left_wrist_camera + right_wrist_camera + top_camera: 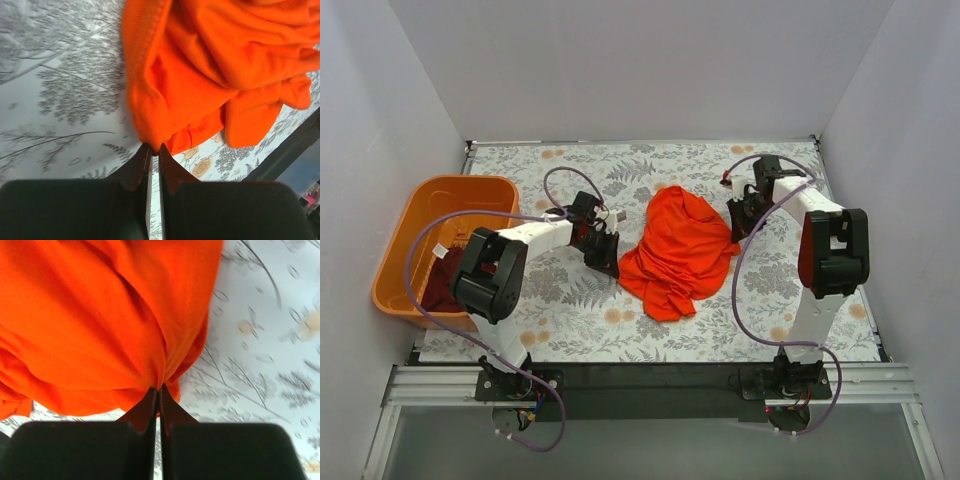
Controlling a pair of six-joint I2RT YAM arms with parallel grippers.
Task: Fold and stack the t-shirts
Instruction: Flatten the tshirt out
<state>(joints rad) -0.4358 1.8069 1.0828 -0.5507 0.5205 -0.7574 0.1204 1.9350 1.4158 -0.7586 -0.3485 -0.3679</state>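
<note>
Floral table [570, 330] holds the orange-red t-shirt [675, 250], pinched by left gripper [154, 148] and right gripper [159, 389] (spreading, seemingly), likely needing an outward pull.

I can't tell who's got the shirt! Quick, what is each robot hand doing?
The left gripper is closed, pinching an edge of the orange shirt.
The right gripper is closed, pinching a bunched fold of the same orange shirt.

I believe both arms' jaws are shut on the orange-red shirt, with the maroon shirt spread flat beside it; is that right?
Not quite. The top external view shows the maroon shirt bunched inside the orange basket, not spread flat beside it. Both arms' jaws are shut on the orange-red shirt.
</note>
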